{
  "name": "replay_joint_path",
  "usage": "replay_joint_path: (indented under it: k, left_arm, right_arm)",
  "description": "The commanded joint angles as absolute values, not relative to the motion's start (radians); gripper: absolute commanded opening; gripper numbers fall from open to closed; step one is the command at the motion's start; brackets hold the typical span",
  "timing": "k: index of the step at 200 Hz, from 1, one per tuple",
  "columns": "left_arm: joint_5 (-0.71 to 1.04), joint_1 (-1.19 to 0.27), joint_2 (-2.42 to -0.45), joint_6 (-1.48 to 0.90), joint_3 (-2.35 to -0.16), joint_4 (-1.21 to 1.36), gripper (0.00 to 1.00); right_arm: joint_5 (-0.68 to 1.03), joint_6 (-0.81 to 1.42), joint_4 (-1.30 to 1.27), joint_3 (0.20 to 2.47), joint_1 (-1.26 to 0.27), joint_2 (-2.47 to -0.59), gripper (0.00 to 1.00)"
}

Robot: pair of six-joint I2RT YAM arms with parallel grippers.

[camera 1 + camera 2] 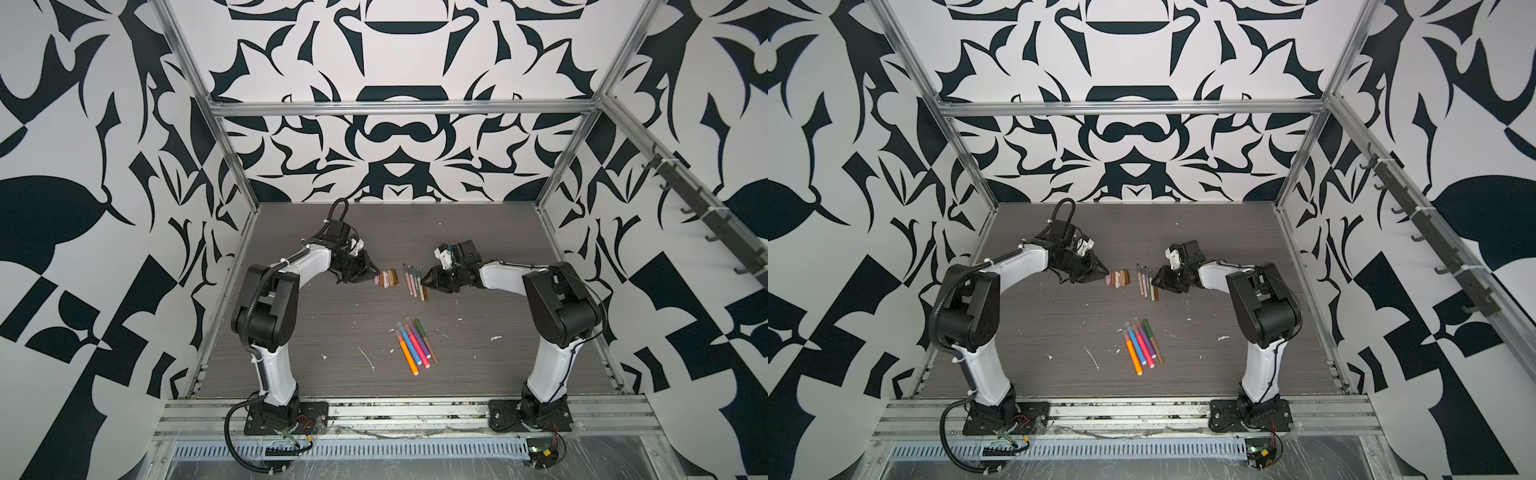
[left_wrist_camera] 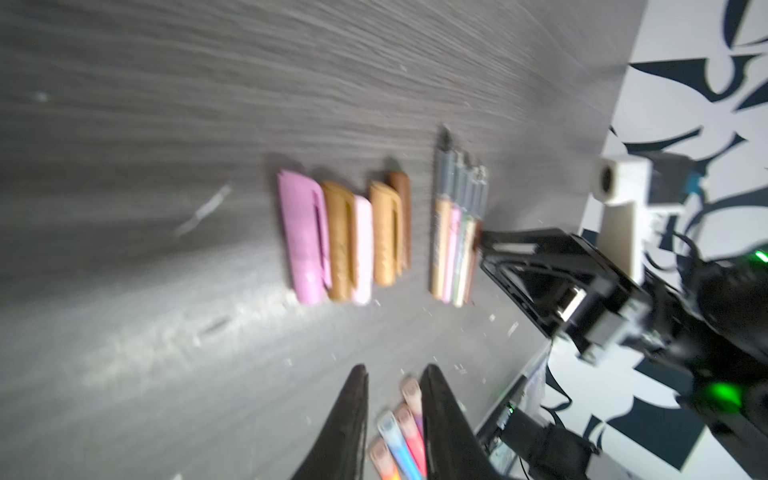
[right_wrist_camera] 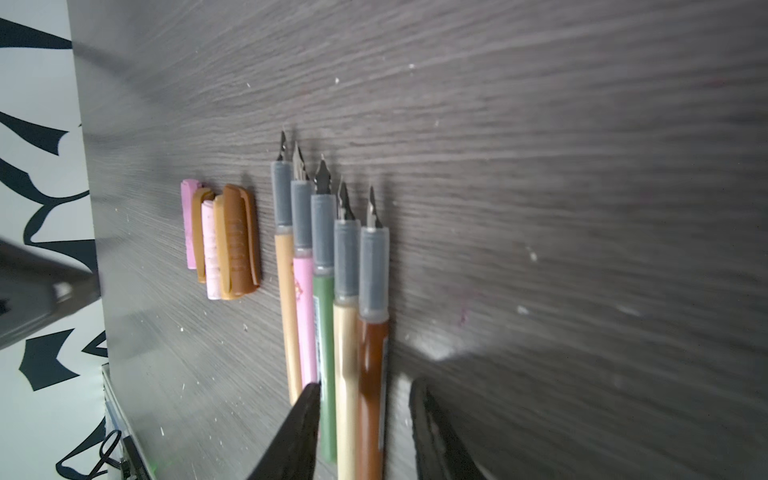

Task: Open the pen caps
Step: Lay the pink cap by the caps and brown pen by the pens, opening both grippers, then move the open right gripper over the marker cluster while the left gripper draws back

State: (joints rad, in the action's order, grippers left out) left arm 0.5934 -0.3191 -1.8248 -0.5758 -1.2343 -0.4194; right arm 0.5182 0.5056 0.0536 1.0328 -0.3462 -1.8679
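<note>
Pen caps [image 1: 386,277] lie in a short row near the centre of both top views, side by side and touching. We count five of them: pink, tan, pale pink, tan and brown. Just to the right of this row, after a narrow strip of bare table [image 1: 311,332], we see five uncapped pens [image 1: 415,284]. They also lie side by side, with the grey grips and dark nibs toward the upper edge of the frame. Their bodies are tan, pink, green, cream and brown.

The left gripper [image 1: 376,273] is at the left end of the cap row, with its tips well above the table. In the left wrist view its fingers [image 2: 357,399] stand a little apart and we see some capped pens between them, lying on the table below.

The right gripper [image 1: 424,281] comes from the right to the lower part of the uncapped pens. In the right wrist view its fingers [image 3: 307,415] are clearly apart above the green, cream and brown bodies. There is free space beside the brown one, so it grips nothing. We cannot tell if a tip touches a pen.

Lower in the centre of both top views, well apart from the grippers, a bundle of capped pens [image 1: 415,345] lies slanted, with orange, blue, pink and purple among them. Small white flecks [image 1: 365,355] are scattered on the table.
</note>
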Motion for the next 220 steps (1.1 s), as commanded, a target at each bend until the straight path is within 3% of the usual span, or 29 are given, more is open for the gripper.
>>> replay_joint_path:
  k: [1, 52, 108, 138, 220]
  left_arm:
    - [0.636, -0.322, -1.727, -0.586, -1.176, -0.423, 0.26]
    - [0.640, -0.331, -1.514, -0.628, -1.032, -0.373, 0.26]
    - [0.609, -0.377, -1.398, -0.747, -0.889, -0.203, 0.26]
    - [0.614, -0.394, -1.419, -0.759, -0.882, -0.183, 0.26]
    - [0.619, -0.410, -1.431, -0.763, -0.880, -0.181, 0.26]
  right_arm:
    - [0.488, 0.473, 0.123, 1.026, -0.343, -1.756, 0.39]
    - [0.410, 0.469, 0.256, 0.810, -0.378, -1.421, 0.36]
    - [0.082, 0.716, 0.304, 0.514, -0.829, -1.090, 0.34]
    - [-0.031, 0.810, 0.298, 0.478, -0.972, -1.083, 0.33]
    - [-0.074, 0.792, 0.307, 0.534, -0.985, -1.237, 0.30]
